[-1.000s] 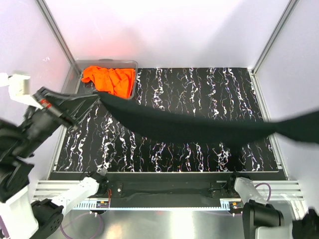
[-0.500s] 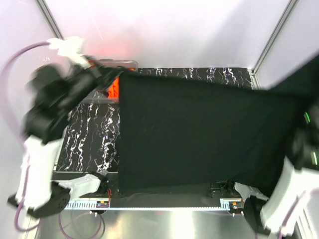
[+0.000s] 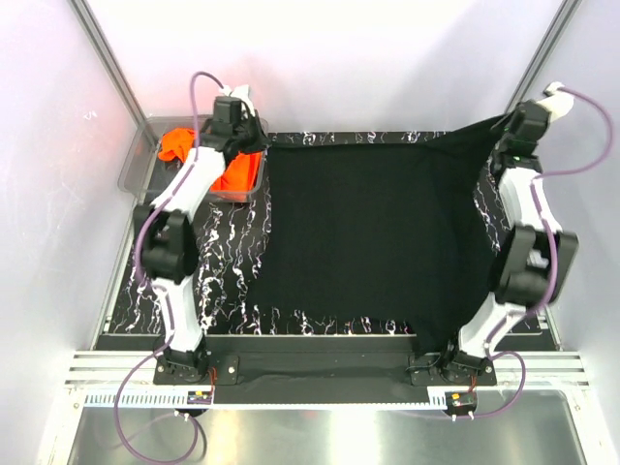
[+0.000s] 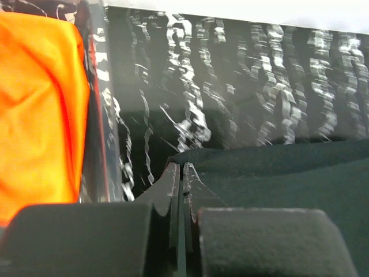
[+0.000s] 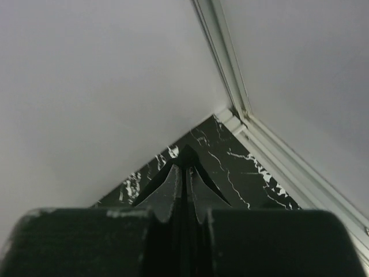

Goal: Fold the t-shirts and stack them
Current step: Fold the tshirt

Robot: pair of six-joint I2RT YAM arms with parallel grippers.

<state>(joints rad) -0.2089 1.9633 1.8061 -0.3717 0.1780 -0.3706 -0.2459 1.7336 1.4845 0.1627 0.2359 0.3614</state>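
The black t-shirt lies spread over the marbled table, from the far edge to the near edge. My left gripper is shut on its far left corner, beside the bin; the left wrist view shows the cloth pinched in the closed gripper. My right gripper is shut on the far right corner, held slightly above the table; a black cloth tip shows in the right wrist view. The orange t-shirt lies crumpled in the bin and also shows in the left wrist view.
A clear plastic bin stands at the far left corner of the table. White walls and metal frame posts close in the back and sides. Both arms stretch far forward along the table's left and right edges.
Both arms have swung the black t-shirt from hanging in the air down toward the far edge, and it now lies spread on the table.
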